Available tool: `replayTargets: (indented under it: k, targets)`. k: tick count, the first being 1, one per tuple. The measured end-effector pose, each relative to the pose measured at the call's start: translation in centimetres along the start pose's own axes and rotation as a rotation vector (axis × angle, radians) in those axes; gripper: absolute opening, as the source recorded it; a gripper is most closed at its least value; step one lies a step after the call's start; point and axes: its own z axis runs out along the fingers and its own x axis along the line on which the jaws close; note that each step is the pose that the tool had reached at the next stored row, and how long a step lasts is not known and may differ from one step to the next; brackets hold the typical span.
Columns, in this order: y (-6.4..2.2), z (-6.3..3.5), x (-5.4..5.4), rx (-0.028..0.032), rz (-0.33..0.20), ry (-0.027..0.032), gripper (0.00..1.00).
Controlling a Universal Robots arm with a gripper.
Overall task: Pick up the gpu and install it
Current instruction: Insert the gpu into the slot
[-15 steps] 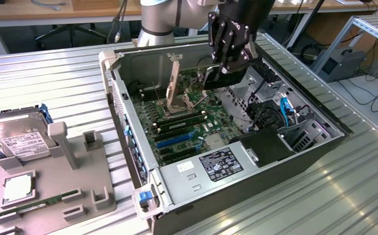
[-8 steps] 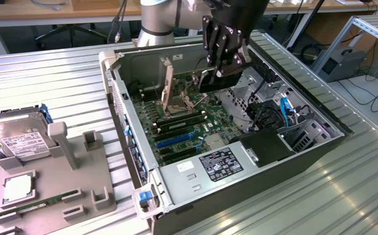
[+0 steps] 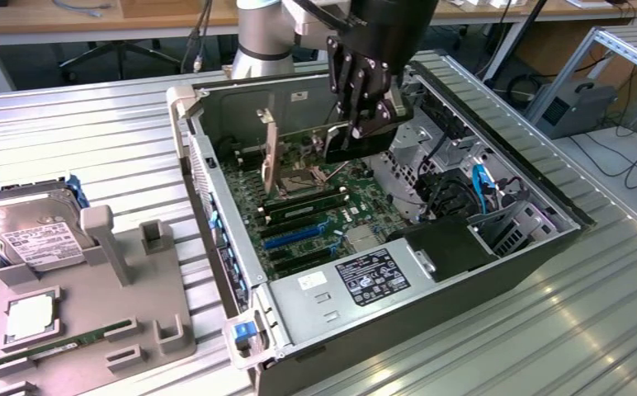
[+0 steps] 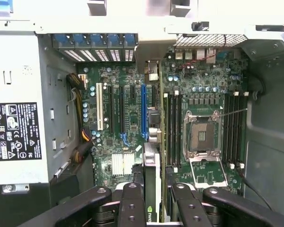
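So the gpu (image 3: 348, 148), a thin flat black rectangular card, is up in the air right now, sitting in the upper middle of the exterior view. It's clamped in the black multi-fingered pincer (image 3: 368, 124), which is closed tight on it with the fingers pressing both flat faces. From the outside camera the card mostly reads as a dark slab hanging just under the fingertips, tilted a bit.

The wrist view catches the gpu (image 4: 151, 163) edge-on, poking straight out from between the pincer (image 4: 155, 191) fingers (image 4: 131, 201). The edge looks greyish, with a small green logo mark close to the grip.

It hangs inside the open dark grey computer case (image 3: 429, 330), over the green motherboard (image 3: 318, 206), and doesn't look seated in anything. On the wrist camera the card's edge runs parallel to the long slots on the motherboard (image 4: 128, 109), just beside the line of the long blue slot (image 4: 143, 111).

The case lies on its side on a ribbed silver metal surface (image 3: 98, 140). Down in the lower left of the exterior view there's a grey plastic tray (image 3: 120, 313), well apart from the pincer. It holds a boxy silver hard drive with a white label (image 3: 27, 235), a square silver CPU chip (image 3: 32, 318) and a slim green RAM stick (image 3: 71, 340).
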Motion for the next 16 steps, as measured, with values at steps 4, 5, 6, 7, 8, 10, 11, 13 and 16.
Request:
replayTargets:
  k: [4, 5, 6, 7, 8, 10, 11, 13, 16]
  targets:
    - [0.15, 0.54, 0.0, 0.0007, 0.000, -0.0003, 0.27]
    - [0.37, 0.69, 0.1, 0.0017, 0.000, -0.0002, 0.27]
    - [0.66, 0.82, 0.1, 0.0031, 0.000, -0.0002, 0.27]
    - [0.92, 0.94, 0.1, 0.0043, 0.000, -0.0002, 0.27]
    - [1.20, 1.06, 0.1, 0.0058, 0.000, -0.0002, 0.27]
    - [1.55, 1.24, 0.1, 0.0072, 0.000, -0.0003, 0.27]
    - [1.75, 1.35, 0.1, 0.0079, 0.000, -0.0003, 0.27]
    - [1.96, 1.47, 0.1, 0.0084, 0.000, -0.0002, 0.27]
    - [2.06, 1.52, 0.1, 0.0086, 0.000, -0.0005, 0.27]
